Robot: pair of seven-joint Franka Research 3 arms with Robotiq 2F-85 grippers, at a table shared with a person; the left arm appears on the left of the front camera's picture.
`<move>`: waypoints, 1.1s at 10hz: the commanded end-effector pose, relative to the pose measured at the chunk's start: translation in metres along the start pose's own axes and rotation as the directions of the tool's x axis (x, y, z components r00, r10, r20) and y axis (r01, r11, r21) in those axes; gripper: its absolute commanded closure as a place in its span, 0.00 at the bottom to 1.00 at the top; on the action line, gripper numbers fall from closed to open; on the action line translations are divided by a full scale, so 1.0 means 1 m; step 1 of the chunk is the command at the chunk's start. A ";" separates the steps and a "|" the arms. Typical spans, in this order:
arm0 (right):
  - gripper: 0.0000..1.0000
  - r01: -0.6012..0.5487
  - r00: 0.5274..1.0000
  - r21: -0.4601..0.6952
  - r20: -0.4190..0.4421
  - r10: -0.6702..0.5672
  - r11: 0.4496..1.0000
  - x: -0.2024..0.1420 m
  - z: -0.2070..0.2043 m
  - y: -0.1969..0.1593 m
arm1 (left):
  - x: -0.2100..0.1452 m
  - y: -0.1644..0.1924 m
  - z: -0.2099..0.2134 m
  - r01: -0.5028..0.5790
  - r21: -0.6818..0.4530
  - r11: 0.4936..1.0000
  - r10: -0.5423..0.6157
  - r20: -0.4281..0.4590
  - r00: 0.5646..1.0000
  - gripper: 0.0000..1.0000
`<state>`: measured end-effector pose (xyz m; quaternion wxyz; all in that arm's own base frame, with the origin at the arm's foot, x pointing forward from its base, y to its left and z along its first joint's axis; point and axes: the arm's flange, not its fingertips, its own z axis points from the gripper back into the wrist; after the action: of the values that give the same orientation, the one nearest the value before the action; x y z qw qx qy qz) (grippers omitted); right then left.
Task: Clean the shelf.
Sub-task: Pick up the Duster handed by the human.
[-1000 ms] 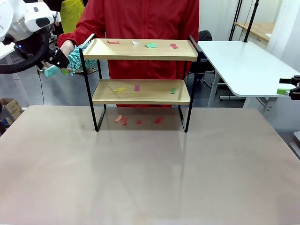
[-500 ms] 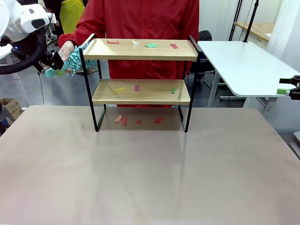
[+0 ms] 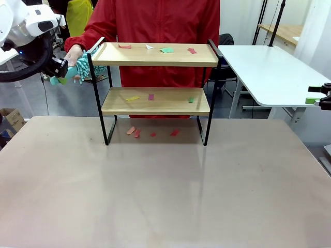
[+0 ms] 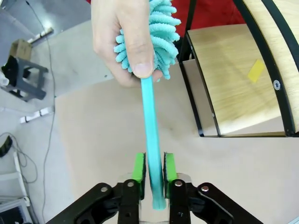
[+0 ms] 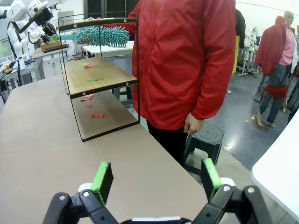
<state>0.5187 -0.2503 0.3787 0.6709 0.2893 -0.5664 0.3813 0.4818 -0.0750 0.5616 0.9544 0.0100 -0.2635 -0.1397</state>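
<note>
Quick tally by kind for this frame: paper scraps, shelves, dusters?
Small coloured paper scraps: 11 (4 top board, 3 lower board, 4 on the table)
Two-tier wooden shelf with black metal frame: 1
Teal fluffy duster: 1
Total: 13

You are looking at a two-tier shelf (image 3: 160, 61) of light, smooth wooden boards with a matt finish, set in a thin black metal frame that looks satin-painted. The small coloured scraps (image 3: 167, 50) on the boards look like thin matt paper. The teal duster (image 4: 150, 112) has a shaggy, soft cloth head and a smooth, slightly glossy plastic handle. On the left gripper (image 4: 153, 169), the green pads (image 4: 139, 167) look rubbery and matt. The wide beige table (image 3: 165, 196) is smooth with a dull sheen. The person's red jacket (image 3: 155, 20) is smooth cloth.
</note>
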 end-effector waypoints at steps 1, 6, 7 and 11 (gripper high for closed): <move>0.00 0.007 1.000 -0.012 -0.013 -0.007 1.000 0.008 -0.001 0.001 | 0.001 -0.002 -0.001 -0.031 0.007 0.999 0.031 0.008 0.999 1.00; 0.00 0.007 1.000 -0.012 -0.013 -0.007 1.000 0.008 -0.001 0.001 | 0.000 0.000 -0.001 -0.148 0.071 0.986 0.145 0.048 0.988 1.00; 0.00 0.007 1.000 -0.012 -0.013 -0.007 1.000 0.008 -0.001 0.001 | 0.000 0.000 -0.001 -0.065 0.007 0.998 0.065 -0.002 0.998 1.00; 0.00 0.007 1.000 -0.012 -0.013 -0.007 1.000 0.008 -0.001 0.001 | 0.000 0.000 -0.001 -0.065 0.007 0.998 0.065 -0.002 0.998 1.00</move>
<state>0.5187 -0.2504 0.3787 0.6710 0.2893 -0.5663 0.3813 0.4834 -0.0785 0.5577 0.9600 0.0051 -0.2614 -0.0999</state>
